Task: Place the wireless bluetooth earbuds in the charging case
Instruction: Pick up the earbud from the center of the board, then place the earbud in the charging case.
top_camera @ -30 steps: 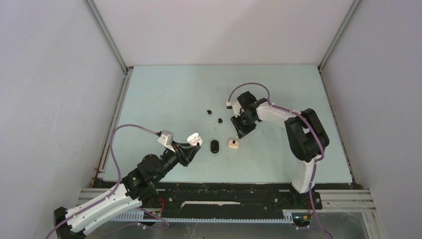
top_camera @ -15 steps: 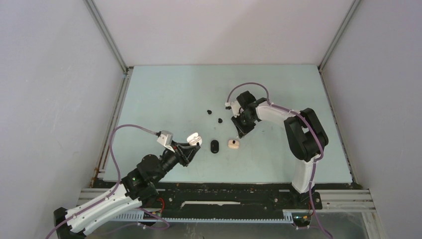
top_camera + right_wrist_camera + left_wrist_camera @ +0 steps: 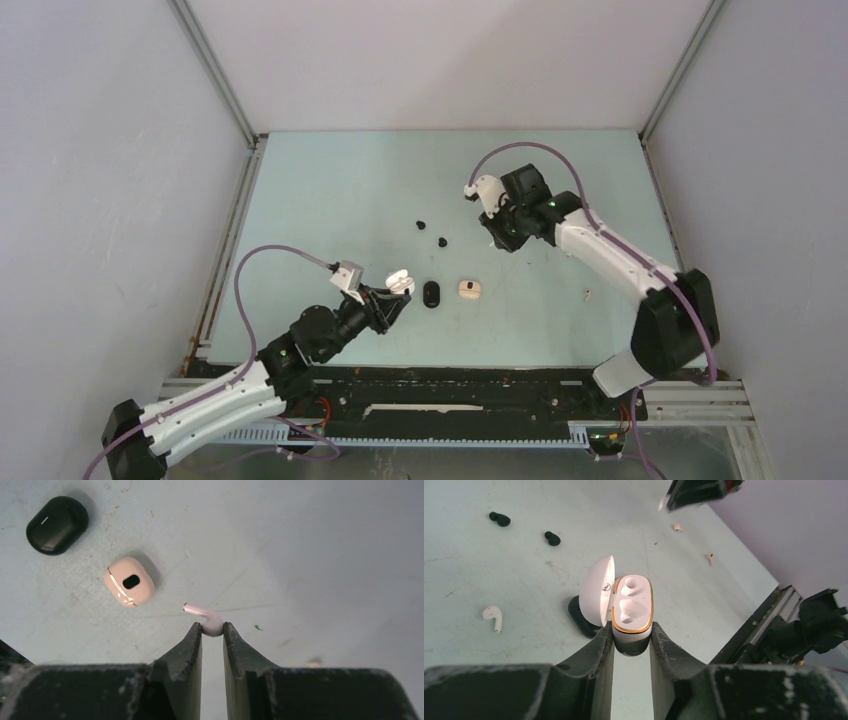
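Alignment first: my right gripper [image 3: 212, 629] pinches the pale stemmed earbud [image 3: 204, 614]; seat it stem-down in the gold-rimmed white case [image 3: 633, 605] my left gripper [image 3: 631, 639] clamps.

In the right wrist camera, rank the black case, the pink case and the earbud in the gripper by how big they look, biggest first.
Black case: largest, only slightly ahead of the next.
Pink case: second.
Earbud: clearly smallest, even though it is nearest the camera, pinched in the right gripper.
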{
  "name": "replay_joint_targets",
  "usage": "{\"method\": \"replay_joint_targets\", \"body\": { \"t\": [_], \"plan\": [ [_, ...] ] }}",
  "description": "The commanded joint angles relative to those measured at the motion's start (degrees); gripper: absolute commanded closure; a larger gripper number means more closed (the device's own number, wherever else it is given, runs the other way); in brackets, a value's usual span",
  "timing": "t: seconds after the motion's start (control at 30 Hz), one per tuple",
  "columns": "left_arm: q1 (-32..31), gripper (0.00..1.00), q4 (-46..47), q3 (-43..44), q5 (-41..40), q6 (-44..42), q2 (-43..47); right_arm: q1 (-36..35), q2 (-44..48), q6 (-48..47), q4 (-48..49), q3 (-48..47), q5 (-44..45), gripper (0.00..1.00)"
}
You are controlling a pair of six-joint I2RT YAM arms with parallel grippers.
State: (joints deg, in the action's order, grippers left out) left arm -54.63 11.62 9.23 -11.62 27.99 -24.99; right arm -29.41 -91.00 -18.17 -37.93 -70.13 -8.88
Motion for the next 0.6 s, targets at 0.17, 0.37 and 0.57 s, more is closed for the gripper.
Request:
{"method": "replay_joint_targets", "body": {
  "t": [0.17, 0.37, 0.57],
  "plan": [
    [-0.22, 1.00, 11.18, 7.46, 2.37, -5.63, -13.44, -3.20, 15.38, -17.85, 1.32, -0.71, 13.32, 1.00],
    [-0.21, 1.00, 18.46, 9.74, 6.16, -8.62, -19.11, -11.43, 26.62, -27.70, 3.83, -0.73, 21.23, 1.00],
    [-0.80, 1.00, 26.70, 9.55, 13.35, -13.32, -22.46, -21.20, 35.48, -31.46, 3.30, -0.72, 24.79, 1.00]
  ]
}}
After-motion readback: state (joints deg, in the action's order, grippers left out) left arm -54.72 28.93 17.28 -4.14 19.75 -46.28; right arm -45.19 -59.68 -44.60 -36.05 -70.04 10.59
